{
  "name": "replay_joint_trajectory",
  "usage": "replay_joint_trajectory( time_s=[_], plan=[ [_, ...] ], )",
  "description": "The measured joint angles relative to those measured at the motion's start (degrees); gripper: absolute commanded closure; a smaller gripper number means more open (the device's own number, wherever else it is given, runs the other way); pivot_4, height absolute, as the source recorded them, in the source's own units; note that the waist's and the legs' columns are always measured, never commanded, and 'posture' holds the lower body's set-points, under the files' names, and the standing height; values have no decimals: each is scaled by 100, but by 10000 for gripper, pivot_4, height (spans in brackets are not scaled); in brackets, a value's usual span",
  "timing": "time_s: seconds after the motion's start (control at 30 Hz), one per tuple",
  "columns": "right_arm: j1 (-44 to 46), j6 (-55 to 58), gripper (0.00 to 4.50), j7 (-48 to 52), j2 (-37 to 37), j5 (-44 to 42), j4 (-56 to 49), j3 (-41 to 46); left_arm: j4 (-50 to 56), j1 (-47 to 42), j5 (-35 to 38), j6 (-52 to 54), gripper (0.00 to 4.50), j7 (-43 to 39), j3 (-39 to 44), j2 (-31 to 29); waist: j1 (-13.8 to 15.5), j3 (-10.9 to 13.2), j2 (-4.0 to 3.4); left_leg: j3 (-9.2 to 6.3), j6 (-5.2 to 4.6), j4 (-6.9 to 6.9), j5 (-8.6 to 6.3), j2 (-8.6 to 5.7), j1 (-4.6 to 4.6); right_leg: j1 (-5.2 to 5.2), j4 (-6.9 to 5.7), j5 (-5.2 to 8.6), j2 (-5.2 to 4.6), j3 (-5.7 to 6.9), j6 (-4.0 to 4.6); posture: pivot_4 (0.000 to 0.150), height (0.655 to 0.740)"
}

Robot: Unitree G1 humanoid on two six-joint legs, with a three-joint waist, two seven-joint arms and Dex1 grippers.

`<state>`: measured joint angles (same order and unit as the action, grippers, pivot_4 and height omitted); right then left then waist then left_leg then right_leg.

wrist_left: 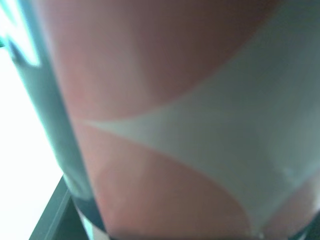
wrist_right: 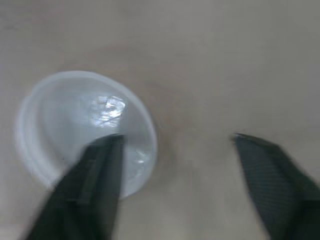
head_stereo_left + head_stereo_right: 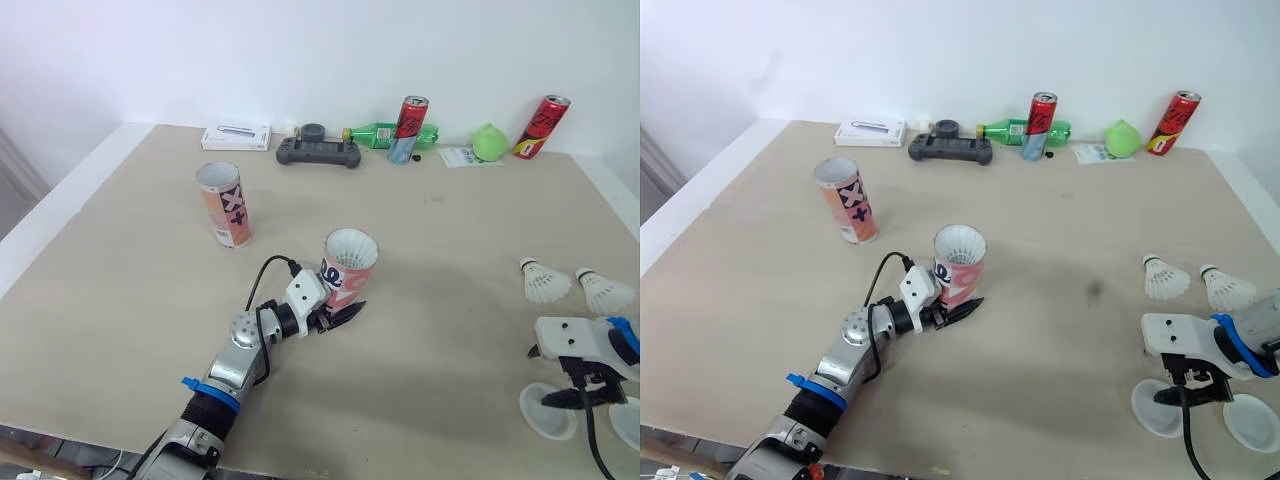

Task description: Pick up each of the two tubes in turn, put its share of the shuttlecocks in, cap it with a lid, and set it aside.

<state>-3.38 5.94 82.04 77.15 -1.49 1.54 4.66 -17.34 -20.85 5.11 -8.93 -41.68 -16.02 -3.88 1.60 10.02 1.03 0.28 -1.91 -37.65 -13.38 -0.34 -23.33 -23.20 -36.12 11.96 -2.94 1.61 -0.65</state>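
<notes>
A pink and white tube [image 3: 349, 266] stands at the middle of the table with white shuttlecock feathers showing in its open top. My left gripper [image 3: 338, 304] is shut on its lower part, and the tube's wall [image 1: 175, 125] sits right against the left wrist camera. A second tube [image 3: 224, 204], open on top, stands upright to the far left. Two loose shuttlecocks [image 3: 545, 281] [image 3: 604, 291] lie at the right. Two clear lids [image 3: 548, 411] [image 3: 629, 421] lie near the front right edge. My right gripper [image 2: 175, 142] is open just above the table, with one finger over a lid [image 2: 75, 125].
Along the back edge lie a white box [image 3: 236, 137], a game controller [image 3: 318, 152], a green bottle [image 3: 380, 133], two red cans [image 3: 410, 128] [image 3: 542, 126] and a green round object [image 3: 489, 142]. The front edge of the table is close to the lids.
</notes>
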Motion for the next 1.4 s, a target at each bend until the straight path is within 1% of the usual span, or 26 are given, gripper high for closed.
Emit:
replay_joint_trajectory(
  time_s=[0.03,0.07,0.1,0.13,0.17,0.2,0.37,0.5,0.6,0.73,0.8,0.87,0.93,1.03,1.13,1.23,1.4],
  plan=[
    [-37,-8,24927,2,0,2,-6,0,2,1,0,0,16673,6,0,-3,6,-1,4,-3,0,0,0,0,0,1,0,1,1,2,1,1500,7395],
    [-84,-21,33499,10,1,-1,-28,1,2,1,-1,0,16673,12,2,-7,13,-3,14,-11,0,0,0,1,-1,3,0,0,3,8,-1,1500,7395],
    [-87,-22,34669,13,1,-1,-29,1,2,1,-1,0,16673,12,2,-8,13,-3,16,-12,0,0,0,2,-1,4,0,0,3,8,-2,1500,7395],
    [-146,-17,39555,24,3,-9,-63,21,1,1,-1,0,16673,20,4,-8,13,-4,21,-13,0,0,-1,4,-1,4,1,0,4,9,-2,1500,7395],
    [-191,-2,42593,36,10,-18,-105,37,1,1,-1,0,16673,24,4,-11,14,-5,25,-15,0,0,-1,4,0,5,1,0,5,10,-2,1500,7395],
    [-245,27,44609,43,12,-41,-152,51,1,1,-2,0,16673,30,10,-17,13,-6,34,-15,0,0,-1,7,0,5,1,-1,7,10,-1,1500,7395],
    [-341,331,44609,107,8,-286,-304,171,-6,-5,-3,0,16673,54,17,-21,14,-8,39,-18,0,0,-1,9,1,5,0,5,8,13,11,1500,7395],
    [-226,783,44609,371,-5,-806,-577,193,-49,-58,-5,-2,16673,70,27,-18,11,-1,8,-11,0,1,-1,6,-1,1,-1,-4,6,8,-6,1500,7395],
    [208,1115,44609,435,7,-1191,-704,328,-142,-135,-9,-10,16673,95,28,-5,0,3,-3,2,0,1,0,5,1,-3,-1,-5,5,0,-2,1500,7395],
    [723,1311,44609,433,60,-1417,-822,441,-185,-140,-8,-83,16673,103,30,9,3,-6,-18,0,0,1,0,7,-1,-5,-1,-4,6,2,1,1500,7395],
    [1213,1446,44609,402,45,-1542,-848,397,-201,-147,-9,-110,16673,108,33,11,-2,-6,-24,6,0,1,0,6,-3,-10,-1,-7,5,-4,-3,1500,7395],
    [1893,1510,44609,298,11,-1575,-929,279,-237,-169,-11,-125,16673,117,36,15,-13,-7,-27,7,0,1,0,6,-2,-11,-1,-7,6,-6,-4,1500,7395],
    [2188,1278,44609,151,10,-1328,-1049,92,-254,-183,-16,-126,16673,117,29,24,-11,-6,-22,1,0,1,-1,8,-3,-10,-1,-5,8,-1,-2,1500,7395],
    [2137,636,44609,-137,-137,-622,-1085,-492,-261,-192,-16,-135,16673,117,30,25,7,-4,-15,0,0,2,-1,6,-8,-12,0,-5,5,-1,-7,1500,7395],
    [2243,238,44609,-405,-465,-87,-850,-1045,-265,-208,-24,-138,16673,128,33,21,6,-6,-27,15,-1,3,-2,1,-9,-18,-1,-14,1,-13,-23,1500,7395],
    [2293,-309,44609,-635,-464,535,-531,-1274,-267,-208,-25,-138,16673,129,33,8,6,-6,-29,19,-1,3,-2,1,-6,-17,-1,-15,0,-14,-23,1500,7395],
    [2061,-487,44609,-591,-646,677,-479,-1494,-266,-208,-25,-138,16673,131,36,-1,6,-7,-31,19,-1,3,-2,5,-4,-17,-3,-15,4,-15,-21,1500,7395]
  ],
)
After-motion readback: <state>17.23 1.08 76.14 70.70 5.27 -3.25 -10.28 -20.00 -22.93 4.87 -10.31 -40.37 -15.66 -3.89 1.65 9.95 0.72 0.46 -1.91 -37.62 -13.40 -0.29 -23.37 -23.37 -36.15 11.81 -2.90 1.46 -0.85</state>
